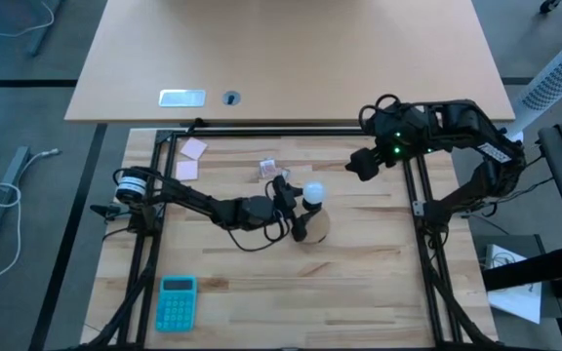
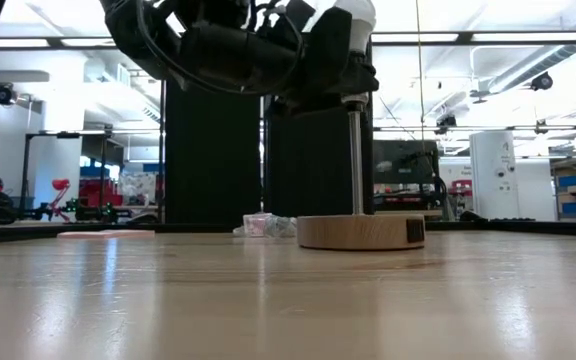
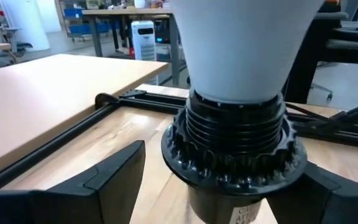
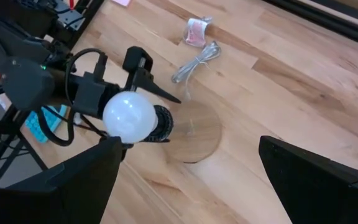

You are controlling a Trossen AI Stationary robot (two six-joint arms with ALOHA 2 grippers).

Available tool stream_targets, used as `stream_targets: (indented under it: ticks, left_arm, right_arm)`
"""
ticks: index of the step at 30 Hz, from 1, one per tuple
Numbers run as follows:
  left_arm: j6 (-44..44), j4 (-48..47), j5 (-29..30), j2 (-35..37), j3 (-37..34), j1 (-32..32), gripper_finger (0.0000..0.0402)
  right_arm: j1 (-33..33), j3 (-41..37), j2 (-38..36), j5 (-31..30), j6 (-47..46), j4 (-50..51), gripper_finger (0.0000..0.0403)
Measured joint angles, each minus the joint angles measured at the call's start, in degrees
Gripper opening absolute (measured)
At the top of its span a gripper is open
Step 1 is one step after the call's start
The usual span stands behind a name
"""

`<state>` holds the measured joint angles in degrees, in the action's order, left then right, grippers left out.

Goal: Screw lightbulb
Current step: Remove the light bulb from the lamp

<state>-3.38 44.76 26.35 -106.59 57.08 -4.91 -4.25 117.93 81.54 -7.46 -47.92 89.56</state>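
From above, your left gripper [image 1: 296, 203] sat at the centre of the frame with its fingers spread on either side of the lightbulb [image 1: 314, 191], not gripping it. The low view showed the bulb seated in the black socket [image 2: 353, 80] atop a thin post rising from the wooden disc [image 2: 360, 231]. Your right gripper [image 1: 359, 164] waited wide open and empty at upper right.

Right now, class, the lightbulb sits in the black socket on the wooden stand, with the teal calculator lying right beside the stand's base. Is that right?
Not quite. The lightbulb does sit in the black socket on the wooden stand, but the high view shows the teal calculator far from the base, near the table's front left corner.
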Motion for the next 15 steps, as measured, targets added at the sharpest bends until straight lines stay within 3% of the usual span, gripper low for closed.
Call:
stream_targets:
  ticks: [6,15]
  left_arm:
    - [-1.9,1.5,-0.4,-0.1,0.0,0.1,0.0261]
    - [-3.2,2.7,-1.4,-0.1,0.0,0.1,0.0168]
  right_arm:
    - [0.0,0.0,0.0,0.0,0.0,-0.1,0.0375]
    - [0.0,0.0,0.0,0.0,0.1,-0.3,0.0375]
